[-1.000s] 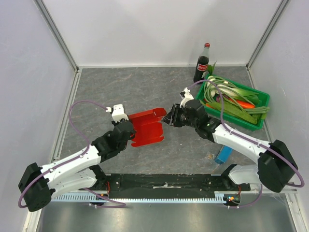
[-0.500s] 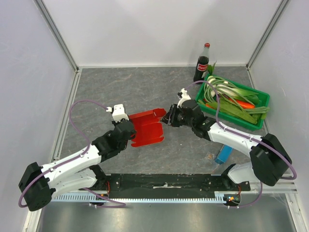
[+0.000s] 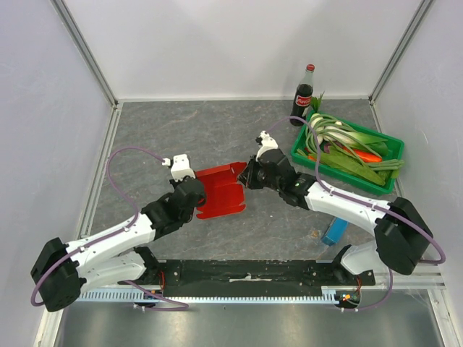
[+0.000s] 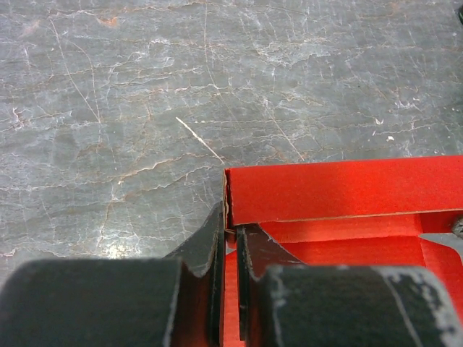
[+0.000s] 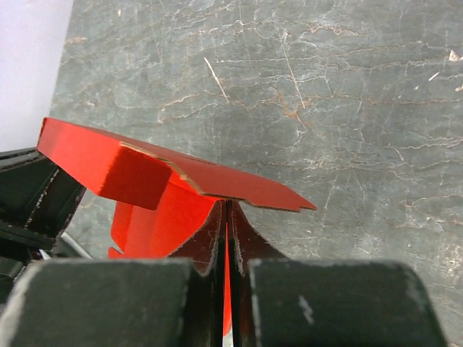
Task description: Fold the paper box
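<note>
The red paper box [image 3: 221,191] is a partly folded cardboard sheet between both arms over the table's middle. My left gripper [image 3: 197,189] is shut on its left edge; in the left wrist view the black fingers [image 4: 217,238] pinch a thin red wall [image 4: 325,189] at its corner. My right gripper [image 3: 247,176] is shut at the box's far right flap; in the right wrist view its closed fingertips are at the near edge of the outstretched red flap [image 5: 181,177].
A green crate [image 3: 347,153] of green stalks and a carrot stands at the right. A cola bottle [image 3: 303,95] stands behind it. A narrow blue box [image 3: 334,231] lies near the right arm. Grey walls enclose the table.
My right gripper has moved left and slightly away to the box's flap, pushing the right side of the red sheet inward. My left gripper has held its grip almost still.
</note>
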